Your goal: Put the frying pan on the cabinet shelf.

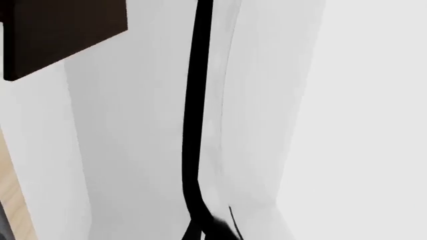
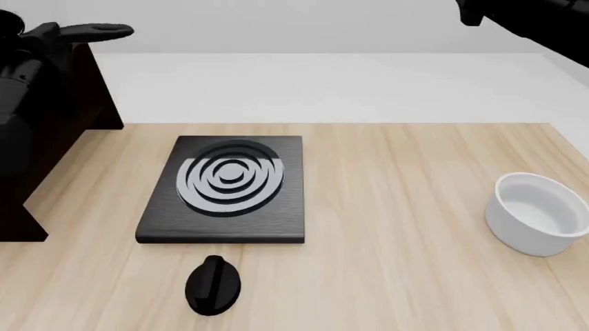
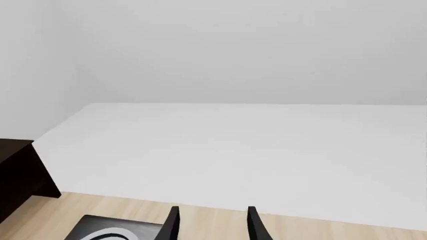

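Glossy black arms, slim black pincer (image 3: 212, 224) fingers

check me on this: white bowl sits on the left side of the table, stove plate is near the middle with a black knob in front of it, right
Not quite. In the front view the white bowl sits on the right side of the table, not the left. The rest holds: the stove plate lies near the middle, with the black knob in front of it.

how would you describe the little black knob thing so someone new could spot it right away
Start at the black square stove plate with silver rings, left of centre on the wooden table. Just in front of it, nearer the arms, lies the black knob. It is small and rounded with a raised ridge across it, unlike the flat stove plate and the white bowl far right.
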{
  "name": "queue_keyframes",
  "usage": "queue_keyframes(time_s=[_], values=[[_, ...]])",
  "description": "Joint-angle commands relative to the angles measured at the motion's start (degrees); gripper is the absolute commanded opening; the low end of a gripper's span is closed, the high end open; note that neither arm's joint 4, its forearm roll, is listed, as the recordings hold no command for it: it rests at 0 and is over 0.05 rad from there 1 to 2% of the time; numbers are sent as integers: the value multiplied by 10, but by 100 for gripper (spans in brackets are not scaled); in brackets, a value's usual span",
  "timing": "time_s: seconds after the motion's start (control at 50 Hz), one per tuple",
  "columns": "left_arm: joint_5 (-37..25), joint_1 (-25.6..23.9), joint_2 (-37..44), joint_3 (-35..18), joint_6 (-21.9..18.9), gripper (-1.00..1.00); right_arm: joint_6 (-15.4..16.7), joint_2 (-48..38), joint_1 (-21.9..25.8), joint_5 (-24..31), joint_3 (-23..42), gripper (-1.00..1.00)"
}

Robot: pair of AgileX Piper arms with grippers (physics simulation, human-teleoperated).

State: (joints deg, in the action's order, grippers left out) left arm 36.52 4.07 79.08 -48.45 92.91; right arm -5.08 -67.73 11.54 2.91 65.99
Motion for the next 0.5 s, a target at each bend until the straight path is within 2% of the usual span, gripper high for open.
queue_keyframes(time_s=[0.02,0.18,0.22,0.26,0.28,0.3,0.4,0.5], values=[[57,18,40,-16,46,-100,2,-12,2,6,17,100],[40,27,60,-50,47,-100,5,-15,5,6,21,100],[35,29,67,-57,36,-100,5,-13,9,2,13,100],[39,69,101,-79,49,-100,6,-11,9,0,10,100],[65,61,108,-74,74,-100,4,-11,7,-1,10,100],[63,69,113,-78,79,-100,5,-11,7,-1,10,100],[55,60,103,-81,53,-100,8,-21,13,-3,11,100],[52,66,109,-75,51,-100,11,-22,15,-10,6,100]])
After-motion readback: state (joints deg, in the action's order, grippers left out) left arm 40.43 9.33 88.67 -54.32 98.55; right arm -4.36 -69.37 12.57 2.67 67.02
